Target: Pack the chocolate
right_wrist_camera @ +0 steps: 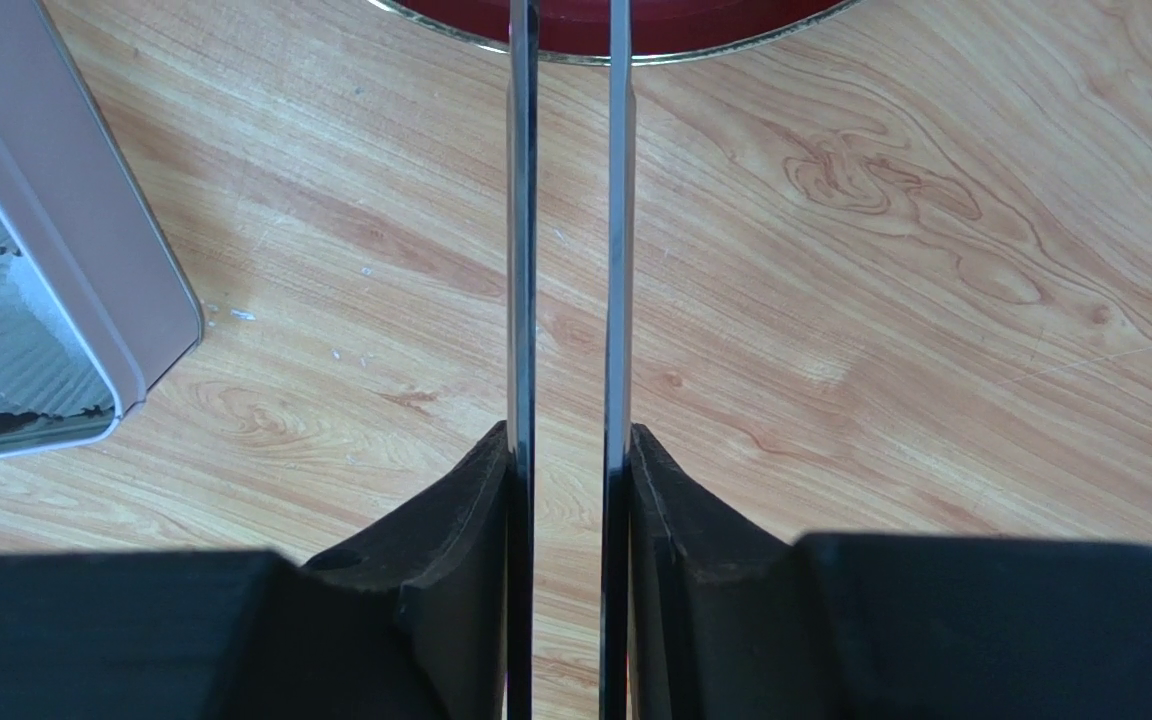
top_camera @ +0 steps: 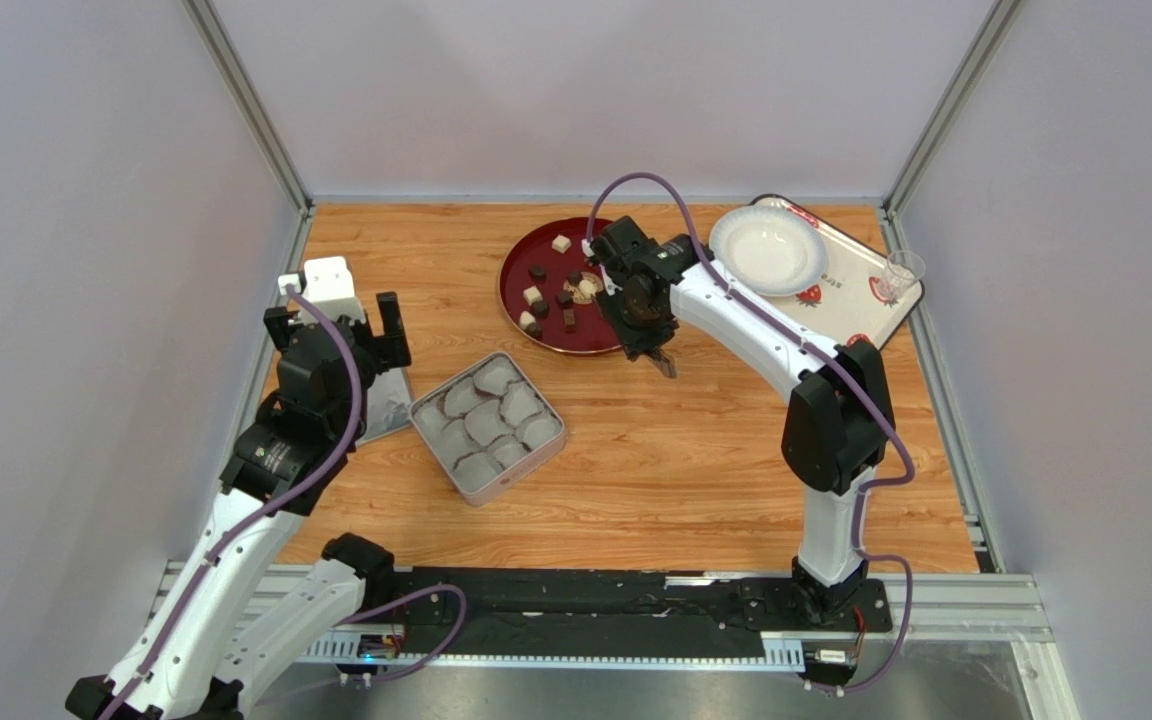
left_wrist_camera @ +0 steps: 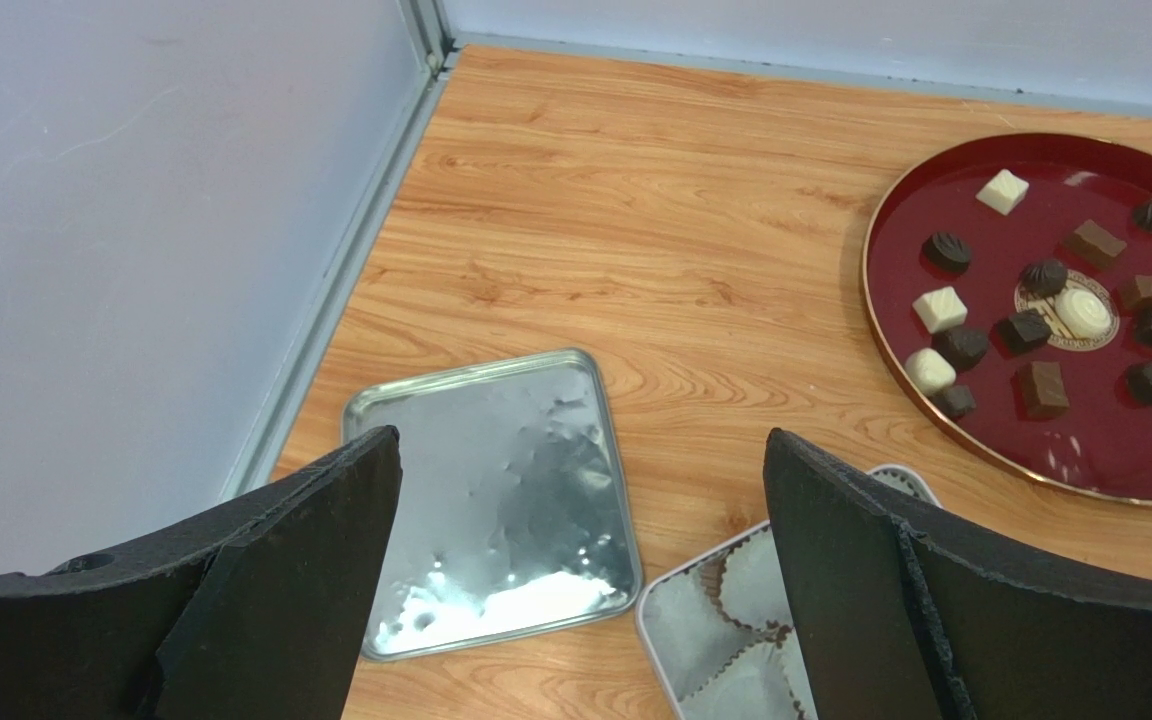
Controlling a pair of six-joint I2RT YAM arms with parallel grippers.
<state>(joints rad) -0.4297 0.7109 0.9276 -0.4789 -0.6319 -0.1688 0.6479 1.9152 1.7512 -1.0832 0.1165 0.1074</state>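
Two tools: right tool point(right_wrist_camera: 567, 450) nips tongs point(right_wrist_camera: 522, 225), left tool point(left_wrist_camera: 582, 458) gapes.

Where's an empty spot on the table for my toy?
Bare wood: the far-left corner between the wall and the red plate of chocolate, and the wide near stretch between the tin and the right arm's base. Crowded: the middle, where the right gripper holds tongs by the plate, and the tray at far right.

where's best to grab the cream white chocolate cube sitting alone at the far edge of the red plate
Pinch the cream-white chocolate cube across two opposite flat sides, coming straight down from above: it lies flat on the round red plate, clear of the other pieces, so its sides are free.
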